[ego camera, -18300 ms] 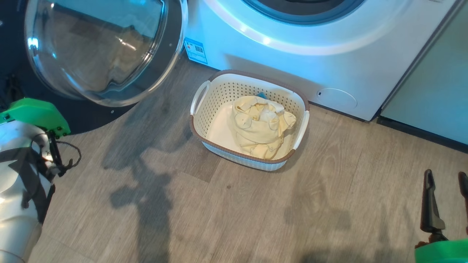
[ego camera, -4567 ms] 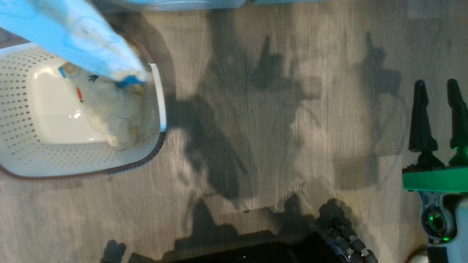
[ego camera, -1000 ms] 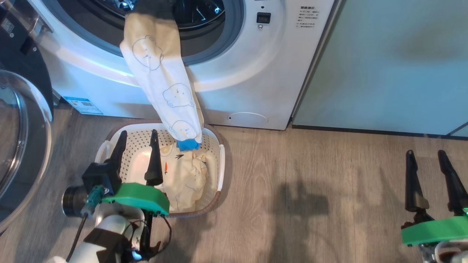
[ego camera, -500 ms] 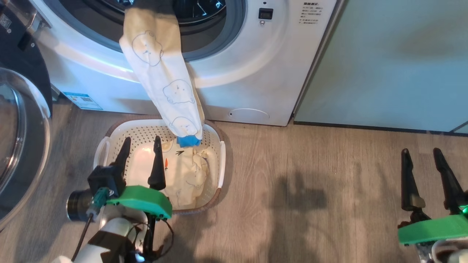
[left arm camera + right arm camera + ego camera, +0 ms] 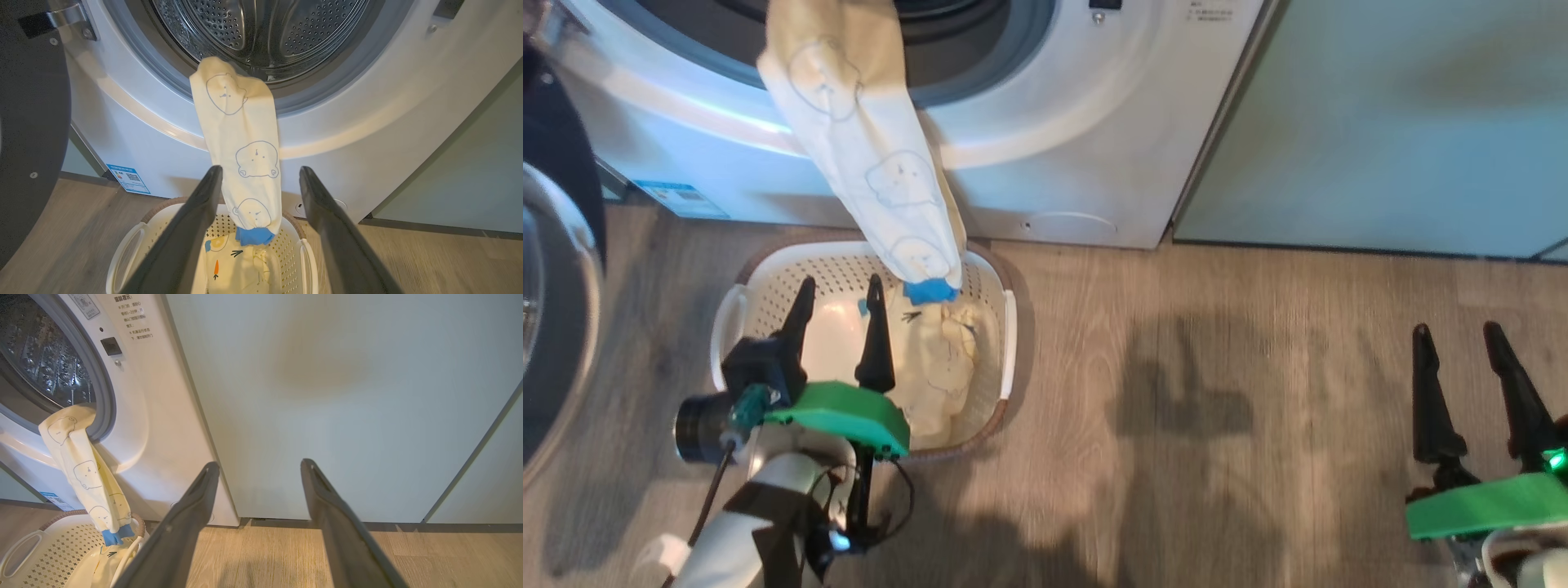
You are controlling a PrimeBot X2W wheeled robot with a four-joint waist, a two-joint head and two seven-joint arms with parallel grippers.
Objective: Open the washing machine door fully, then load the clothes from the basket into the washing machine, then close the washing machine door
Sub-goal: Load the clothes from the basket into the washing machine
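- Left gripper (image 5: 841,282): fingers spread wide, nothing between them, hovering over the basket (image 5: 727,310).
- Right gripper (image 5: 1456,329): fingers spread too, empty, over the floor (image 5: 1176,490) well off at three o'clock.
- Clothes (image 5: 939,367) lie heaped in the basket; one sleeve (image 5: 882,163) hangs from the washing machine (image 5: 1054,122) mouth at twelve o'clock, its blue cuff (image 5: 929,291) dangling into the basket.
- Washing machine door (image 5: 556,327) stands open at nine o'clock.

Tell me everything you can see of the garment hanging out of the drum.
The garment is a long tube of soft pale yellow fabric printed with outlined bear faces, ending in a blue cuff. Its top lies over the grey seal into the drum; the rest hangs limp down the front of the washer, cuff over the basket. Whether it touches the clothes below is unclear.
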